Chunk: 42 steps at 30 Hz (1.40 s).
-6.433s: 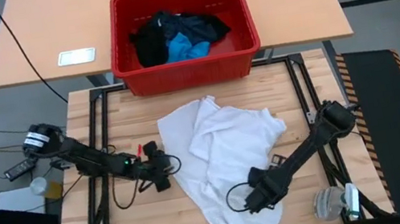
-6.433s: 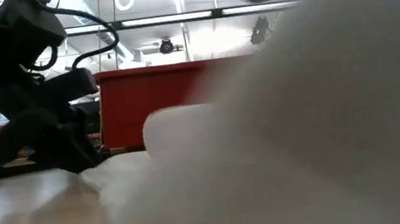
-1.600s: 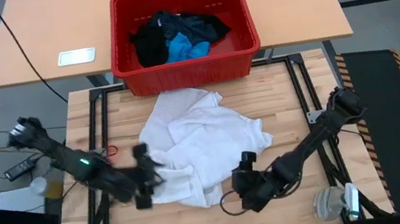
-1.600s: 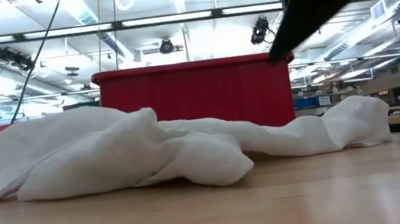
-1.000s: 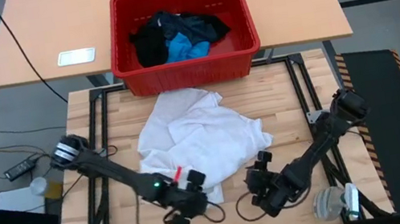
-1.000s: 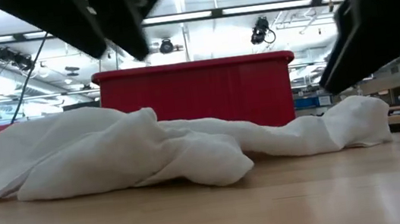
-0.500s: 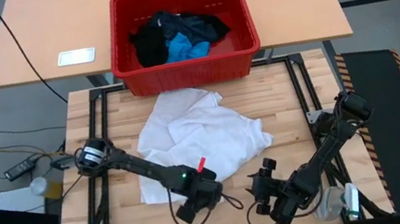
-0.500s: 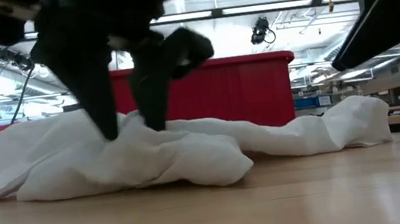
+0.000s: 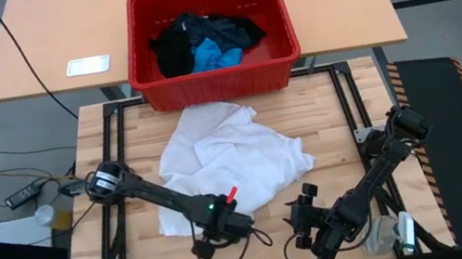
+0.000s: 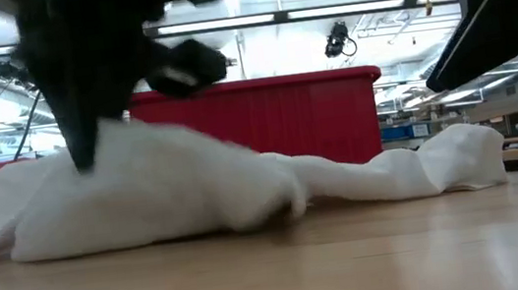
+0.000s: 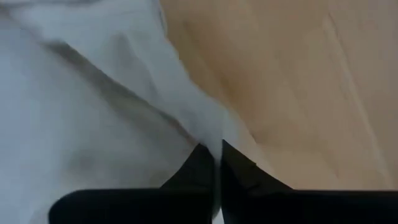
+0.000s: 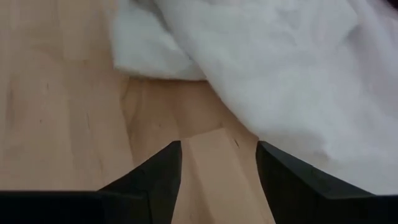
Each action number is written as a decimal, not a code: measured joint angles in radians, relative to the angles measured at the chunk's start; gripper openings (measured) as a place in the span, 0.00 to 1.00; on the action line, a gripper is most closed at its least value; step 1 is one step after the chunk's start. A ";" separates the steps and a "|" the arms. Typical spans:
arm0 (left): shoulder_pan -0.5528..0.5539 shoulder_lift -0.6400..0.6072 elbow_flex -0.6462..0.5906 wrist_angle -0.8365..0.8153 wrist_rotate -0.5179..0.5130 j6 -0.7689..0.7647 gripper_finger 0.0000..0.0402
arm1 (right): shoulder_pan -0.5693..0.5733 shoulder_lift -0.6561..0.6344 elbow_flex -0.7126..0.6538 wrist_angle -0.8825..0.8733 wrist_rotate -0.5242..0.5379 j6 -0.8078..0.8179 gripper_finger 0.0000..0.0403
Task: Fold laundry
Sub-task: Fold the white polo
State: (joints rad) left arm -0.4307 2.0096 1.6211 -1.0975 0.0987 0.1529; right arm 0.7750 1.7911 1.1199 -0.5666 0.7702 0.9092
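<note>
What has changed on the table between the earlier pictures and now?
The left gripper came across to the white shirt's near edge and closed on it; in the low view the cloth is now lifted there. The right gripper backed off the shirt and waits open over bare wood. The shirt was bunched toward the red crate. Crate and the dark and blue garments stayed as they were.
</note>
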 joint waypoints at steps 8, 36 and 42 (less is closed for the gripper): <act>-0.091 -0.199 0.202 -0.194 -0.140 -0.068 0.01 | 0.003 0.001 0.051 0.012 -0.034 -0.127 0.47; -0.136 -0.559 0.203 -0.006 -0.736 -0.165 0.01 | -0.115 0.209 0.056 0.804 0.390 -0.900 0.51; -0.135 -0.559 0.203 0.030 -0.766 -0.165 0.01 | -0.112 0.309 0.057 1.030 0.509 -1.057 0.51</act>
State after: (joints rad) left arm -0.5659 1.4502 1.8240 -1.0673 -0.6673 -0.0124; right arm 0.6627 2.1005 1.1767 0.4634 1.2789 -0.1477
